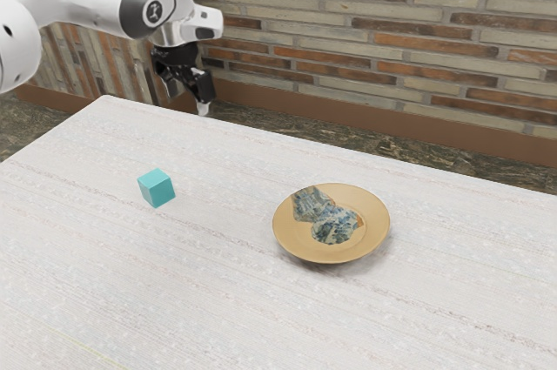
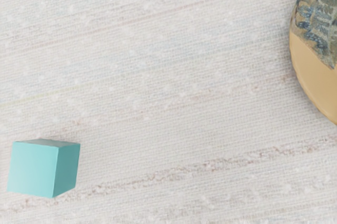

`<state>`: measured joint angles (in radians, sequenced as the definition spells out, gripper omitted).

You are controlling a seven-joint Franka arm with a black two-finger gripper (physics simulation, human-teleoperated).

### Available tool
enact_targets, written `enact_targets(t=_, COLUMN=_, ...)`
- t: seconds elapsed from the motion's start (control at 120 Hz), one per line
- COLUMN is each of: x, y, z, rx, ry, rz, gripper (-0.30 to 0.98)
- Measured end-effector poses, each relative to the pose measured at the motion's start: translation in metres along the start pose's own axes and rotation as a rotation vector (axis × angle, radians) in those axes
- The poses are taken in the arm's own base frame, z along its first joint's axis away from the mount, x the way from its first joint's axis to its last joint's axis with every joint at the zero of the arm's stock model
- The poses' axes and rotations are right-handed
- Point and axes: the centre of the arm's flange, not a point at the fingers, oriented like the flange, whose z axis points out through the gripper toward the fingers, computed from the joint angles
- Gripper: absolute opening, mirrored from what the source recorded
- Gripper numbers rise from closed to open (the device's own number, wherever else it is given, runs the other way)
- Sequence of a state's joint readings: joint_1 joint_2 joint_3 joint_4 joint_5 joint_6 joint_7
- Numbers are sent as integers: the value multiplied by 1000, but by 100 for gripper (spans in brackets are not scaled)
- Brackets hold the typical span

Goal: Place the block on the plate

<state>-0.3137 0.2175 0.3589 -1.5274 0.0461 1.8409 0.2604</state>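
Note:
The black gripper hangs high in the exterior view's upper left, by the table's far edge, open and holding nothing. A small teal block rests on the table, well apart from the gripper. The wrist view has the block with a lit front face and a darker side. A tan plate with a blue-grey patterned middle lies toward the exterior view's right, apart from the block. Part of the plate is in the wrist view too, cut off by the frame.
The white, faintly striped table carries the block and plate, with a wide stretch of tabletop between them. Behind its far edge stands a brick wall, with dark floor at its foot.

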Motion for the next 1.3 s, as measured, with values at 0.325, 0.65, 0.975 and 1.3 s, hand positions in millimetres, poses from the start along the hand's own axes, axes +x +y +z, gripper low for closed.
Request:
enact_targets(t=0.325, x=-39, y=-141, z=127, rx=-62, ry=-131, rz=-221, gripper=69)
enact_targets(t=0.65, x=-47, y=-154, z=234, rx=-126, ry=-152, rz=-67, gripper=69)
enact_targets(t=0.975, x=-34, y=-159, z=254, rx=-102, ry=-124, rz=106, gripper=69)
enact_targets(t=1.3, x=-33, y=-154, z=275, rx=-112, ry=-141, rz=210, gripper=69)
